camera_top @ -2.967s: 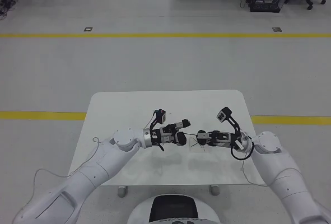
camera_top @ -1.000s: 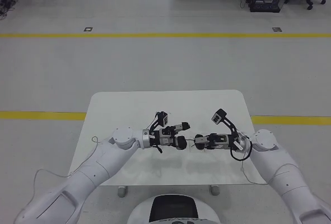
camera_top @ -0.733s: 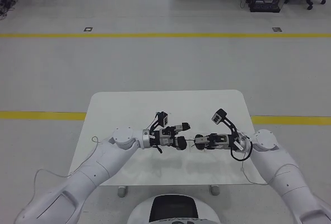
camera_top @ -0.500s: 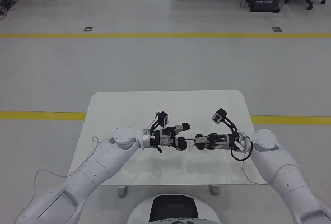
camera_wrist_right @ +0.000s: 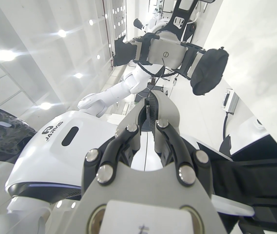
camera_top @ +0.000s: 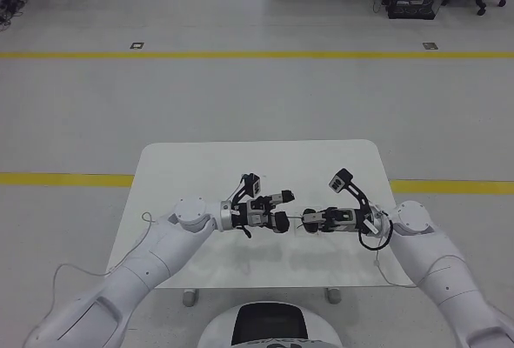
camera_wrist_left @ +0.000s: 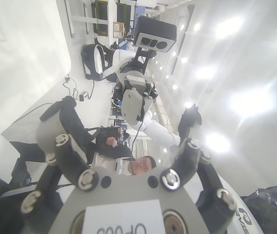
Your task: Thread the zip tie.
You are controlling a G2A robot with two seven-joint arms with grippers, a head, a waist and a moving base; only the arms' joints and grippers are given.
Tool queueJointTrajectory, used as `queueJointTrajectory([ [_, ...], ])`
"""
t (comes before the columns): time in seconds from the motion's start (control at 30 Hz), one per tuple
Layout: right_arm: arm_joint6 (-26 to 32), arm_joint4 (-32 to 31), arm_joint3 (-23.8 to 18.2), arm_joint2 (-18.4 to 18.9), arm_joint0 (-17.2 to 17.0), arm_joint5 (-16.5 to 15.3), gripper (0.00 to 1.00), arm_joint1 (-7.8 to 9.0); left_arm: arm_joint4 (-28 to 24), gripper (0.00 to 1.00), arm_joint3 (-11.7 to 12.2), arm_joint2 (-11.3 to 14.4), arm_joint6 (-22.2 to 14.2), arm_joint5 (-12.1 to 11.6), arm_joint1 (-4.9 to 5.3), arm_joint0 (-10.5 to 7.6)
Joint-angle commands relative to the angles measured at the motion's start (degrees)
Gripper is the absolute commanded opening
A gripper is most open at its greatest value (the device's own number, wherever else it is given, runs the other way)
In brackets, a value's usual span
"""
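A thin black zip tie point(camera_wrist_right: 161, 67) sticks out of my right gripper point(camera_wrist_right: 148, 105), which is shut on it, and bends only slightly. In the top view both arms hover over the white table point(camera_top: 196, 174), tips facing each other. There my right gripper point(camera_top: 308, 217) holds the zip tie point(camera_top: 299, 218) toward my left gripper point(camera_top: 285, 211). In its own wrist view my left gripper point(camera_wrist_left: 127, 112) stands open, its black-padded fingers point(camera_wrist_left: 64, 113) wide apart with the tie's free end between them. The tie's tip lies close to the left gripper's palm, and I cannot tell whether they touch.
The table's rounded edge point(camera_top: 374, 148) lies on the left in the left wrist view. Around it is pale floor with a yellow line point(camera_top: 56, 179).
Since three seconds ago both wrists have turned and the two grippers have drawn slightly closer. Over the last second nothing has visibly moved.
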Motion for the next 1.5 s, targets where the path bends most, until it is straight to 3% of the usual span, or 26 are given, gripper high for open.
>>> queueJointTrajectory([
  [0.0,0.0,-0.02,0.18,-0.18,0.09,0.0,0.0,-0.04,-0.03,1.0,-0.03,-0.05,-0.11,0.0,-0.03,0.03],
  [0.67,0.0,0.14,0.64,-0.55,0.41,0.0,0.0,-0.18,0.38,1.0,0.05,-0.03,-0.6,0.29,-0.41,0.09],
  [0.8,0.0,0.28,1.02,-0.9,0.65,0.0,0.0,-0.23,0.32,0.94,0.13,-0.07,-0.78,0.32,-0.48,0.07],
  [1.0,0.0,0.63,1.85,-1.46,1.32,0.0,0.0,-0.31,0.26,0.73,0.34,-0.35,-0.95,0.27,-0.48,0.11],
  [1.17,0.0,0.99,2.92,-1.88,1.96,0.0,0.0,-0.37,0.22,0.69,0.37,-0.61,-1.02,0.17,-0.47,0.22],
  [1.33,0.0,1.38,3.88,-2.49,2.48,0.0,0.0,-0.45,0.22,0.49,0.49,-0.79,-1.23,0.11,-0.47,0.31],
  [1.47,0.0,2.02,4.95,-3.39,3.12,0.0,0.0,-0.49,0.08,0.45,0.7,-1.04,-1.49,-0.14,-0.47,0.33],
])
